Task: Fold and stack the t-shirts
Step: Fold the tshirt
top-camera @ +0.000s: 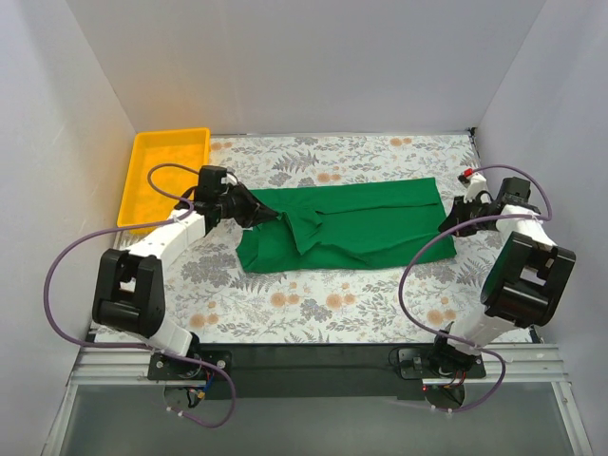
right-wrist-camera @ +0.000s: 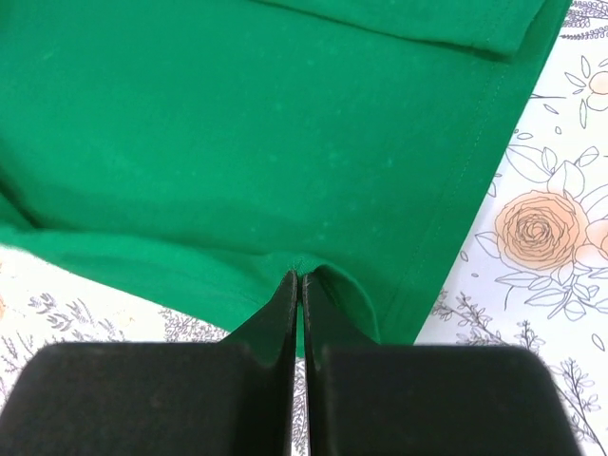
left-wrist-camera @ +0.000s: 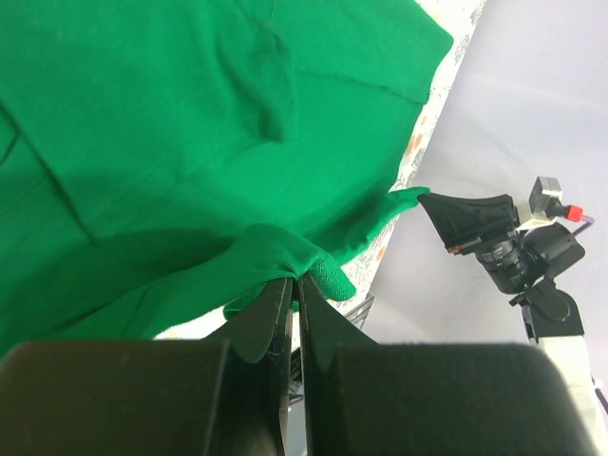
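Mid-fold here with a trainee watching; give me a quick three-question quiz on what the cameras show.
1. True or false: the t-shirt lies on the table, outside the yellow tray.
2. The right end effector is: A open above the cloth; B shut on the shirt's edge; C in the tray.
3. How many end effectors grip the shirt?
Key: 1 true; 2 B; 3 two, the left end effector included.

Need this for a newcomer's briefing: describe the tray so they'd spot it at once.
Start at the floral-patterned table, with the green t-shirt spread across its middle. Look to the table's far left corner, past the left gripper. The tray there is the only bright yellow, walled, rectangular thing.
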